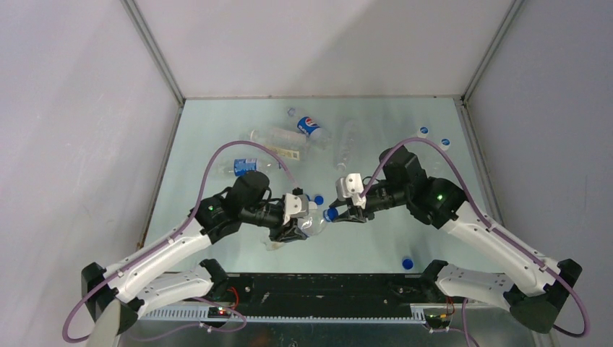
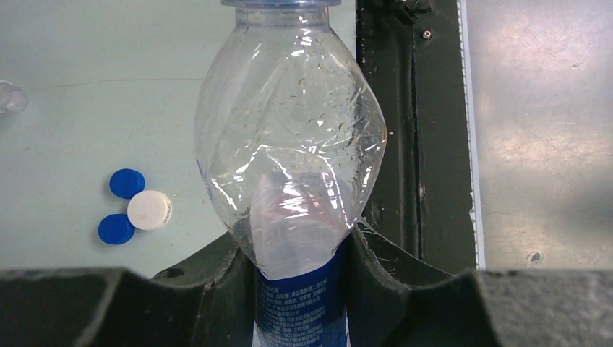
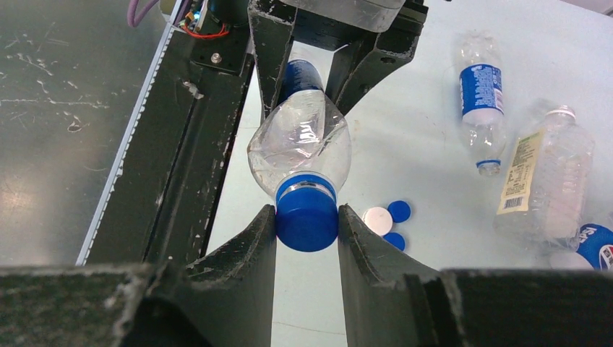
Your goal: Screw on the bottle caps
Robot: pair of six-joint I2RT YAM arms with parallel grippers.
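A clear bottle (image 1: 314, 223) with a blue label is held tilted, cap end higher, between both grippers above the table's near middle. My left gripper (image 1: 298, 230) is shut on its labelled body; in the left wrist view the fingers (image 2: 217, 267) pinch the crumpled bottle (image 2: 289, 130). My right gripper (image 1: 337, 214) is shut on the blue cap (image 3: 307, 220) that sits on the bottle's neck (image 3: 300, 144). Two loose blue caps (image 3: 398, 210) and one white cap (image 3: 376, 219) lie together on the table below.
Several other bottles lie at the back: a logo-labelled one (image 1: 309, 126), a blue-labelled one (image 1: 238, 167), a pale-labelled one (image 1: 278, 142). Blue caps lie at the far right (image 1: 423, 131) and near the front (image 1: 408, 263). A black rail (image 1: 325, 289) runs along the near edge.
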